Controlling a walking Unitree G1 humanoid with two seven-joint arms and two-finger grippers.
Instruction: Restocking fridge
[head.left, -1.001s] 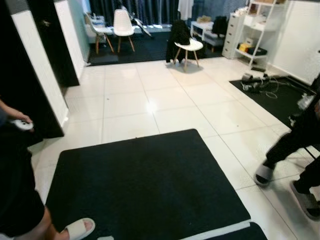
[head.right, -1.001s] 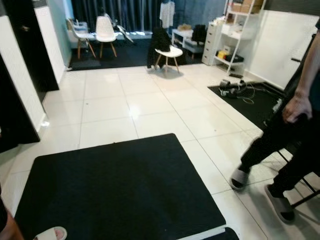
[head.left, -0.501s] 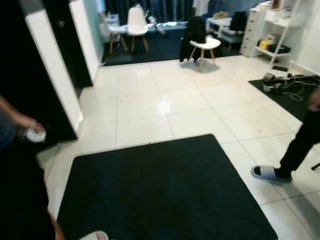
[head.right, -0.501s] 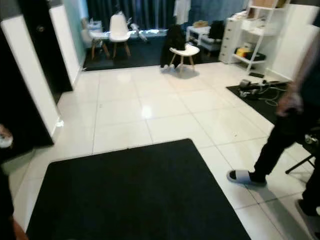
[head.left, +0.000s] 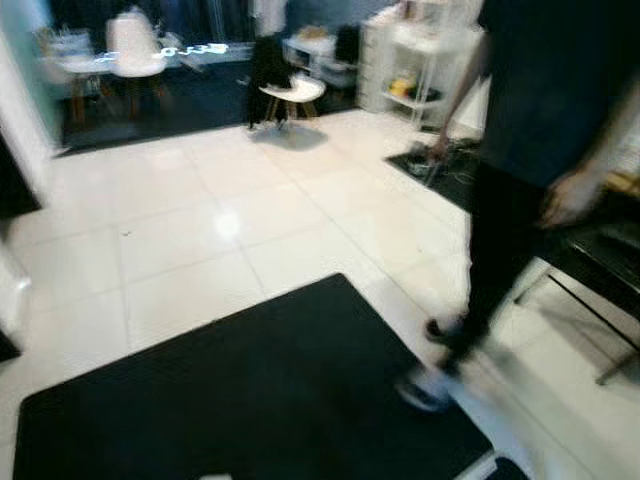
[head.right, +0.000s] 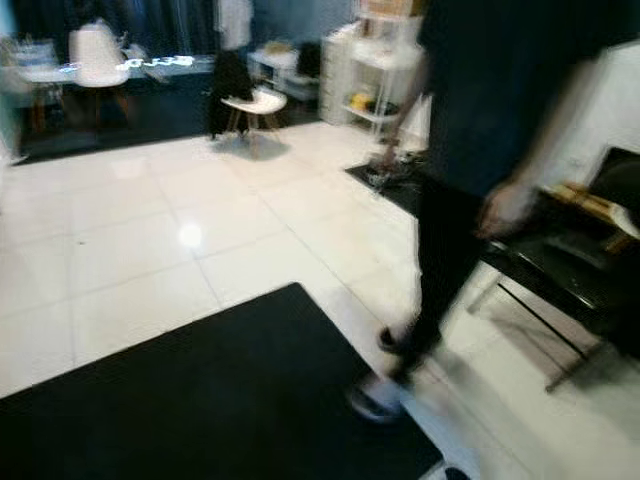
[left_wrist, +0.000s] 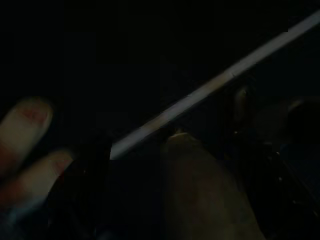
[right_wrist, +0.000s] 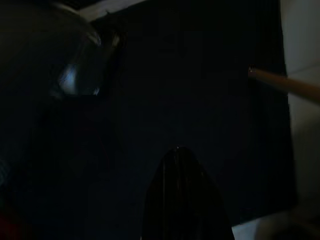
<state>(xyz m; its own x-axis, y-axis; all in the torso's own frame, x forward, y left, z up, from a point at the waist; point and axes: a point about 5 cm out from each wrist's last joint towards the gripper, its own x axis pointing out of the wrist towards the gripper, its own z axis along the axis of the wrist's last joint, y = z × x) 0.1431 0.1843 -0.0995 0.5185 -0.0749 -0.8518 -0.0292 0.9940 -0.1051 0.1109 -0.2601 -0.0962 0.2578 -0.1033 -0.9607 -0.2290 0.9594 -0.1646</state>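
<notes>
Both eye views are blurred and look across a room with white floor tiles (head.left: 190, 240). A black mat (head.left: 240, 390) lies on the floor right in front of me. My right gripper (right_wrist: 180, 152) appears as a dark tip hanging over dark matting in the right wrist view. The left wrist view is very dark. There my left gripper (left_wrist: 170, 140) is a dim shape over dark floor crossed by a pale strip (left_wrist: 215, 85). Blurred skin-coloured digits of a person (left_wrist: 25, 130) sit at that picture's edge.
A person in dark clothes (head.left: 520, 150) walks across the tiles close on my right, one foot (head.left: 425, 390) at the mat's corner. A dark chair with thin legs (head.right: 560, 270) stands at far right. White chairs (head.left: 135, 50), a stool (head.left: 292, 92) and white shelves (head.left: 420, 60) line the back.
The camera has swung right, with more blur. The person on the right has stepped much nearer, up to the mat's corner. The person at the left edge has left the picture.
</notes>
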